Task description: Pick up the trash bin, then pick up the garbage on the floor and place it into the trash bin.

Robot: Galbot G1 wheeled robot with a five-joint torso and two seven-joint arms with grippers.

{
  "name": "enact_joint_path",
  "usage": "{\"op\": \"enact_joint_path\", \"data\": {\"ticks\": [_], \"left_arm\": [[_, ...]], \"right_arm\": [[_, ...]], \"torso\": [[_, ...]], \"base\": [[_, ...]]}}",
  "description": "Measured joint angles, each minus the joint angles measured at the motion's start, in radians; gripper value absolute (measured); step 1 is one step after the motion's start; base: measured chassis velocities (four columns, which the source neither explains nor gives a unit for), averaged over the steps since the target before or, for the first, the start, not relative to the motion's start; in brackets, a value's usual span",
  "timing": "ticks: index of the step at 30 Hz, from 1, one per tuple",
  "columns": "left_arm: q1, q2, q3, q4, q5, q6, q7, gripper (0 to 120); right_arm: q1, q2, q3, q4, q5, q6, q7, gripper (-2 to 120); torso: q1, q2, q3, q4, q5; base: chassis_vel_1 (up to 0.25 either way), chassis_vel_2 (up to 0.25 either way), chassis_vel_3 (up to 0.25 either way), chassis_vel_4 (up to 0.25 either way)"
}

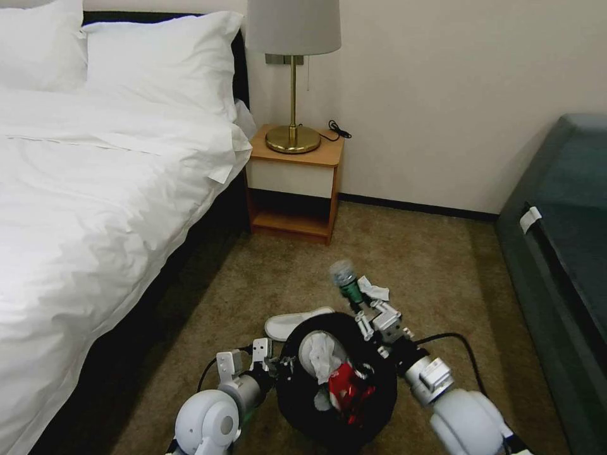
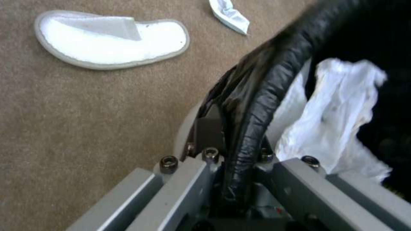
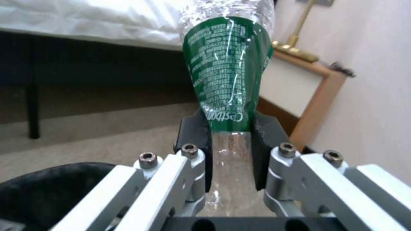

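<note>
My left gripper (image 2: 240, 179) is clamped on the rim of the trash bin (image 1: 379, 404), fingers pinching the black liner-wrapped edge on the side nearest my left arm; bin held low in front of me, mouth tilted up toward my head camera. Inside it: white crumpled tissue (image 1: 322, 357) and a red packet (image 1: 346, 385). My right gripper (image 3: 229, 154) is closed on the green plastic bottle (image 3: 227, 70), dark pads squeezing the clear part just below the green label, bottle held up beyond the bin's far rim on my right side, off the carpet. Bottle looks empty and crinkled: I judge it light, thin-walled, springy under the pads and slick on the film label, so the narrow clear section where I have it seems the better hold; a grip on the wide body would likely cave it in or let it squirt out. Bin judged light too, stiff at the rim, but the loose liner may slide under my fingers if the bin swings. On the floor yet: a white slipper (image 2: 111, 40) lying flat on the carpet just beside the bin on my left, and a small white tissue (image 1: 373, 291) near the bottle. Bed to my left, nightstand with lamp ahead
</note>
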Motion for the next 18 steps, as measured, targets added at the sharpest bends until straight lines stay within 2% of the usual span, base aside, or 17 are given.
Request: {"op": "enact_joint_path", "data": {"ticks": [3,5,8,18], "left_arm": [[-0.001,-0.003,0.001,0.0,0.003,0.001,0.0,0],[-0.003,-0.011,0.009,0.002,0.012,0.001,0.005,0],[-0.003,-0.014,0.012,0.002,0.016,0.001,0.011,0],[-0.007,-0.026,0.01,0.002,0.025,0.0,0.014,0]], "right_arm": [[-0.004,0.01,-0.009,-0.007,-0.008,0.003,-0.002,16],[-0.012,0.05,-0.037,-0.03,-0.032,0.015,-0.009,16],[-0.006,0.07,-0.047,-0.042,-0.039,0.017,-0.013,16],[0.009,0.101,-0.059,-0.061,-0.048,0.016,-0.016,13]], "torso": [[0.0,0.0,0.0,0.0,0.0],[0.0,0.0,0.0,-0.0001,0.0],[0.0,0.0,0.0,-0.0001,0.0],[0.0,0.0,0.0,-0.0001,0.0]], "base": [[0.0,0.0,0.0,0.0],[0.0,0.0,0.0,0.0],[0.0,0.0,0.0,0.0],[0.0,0.0,0.0,0.0]]}}
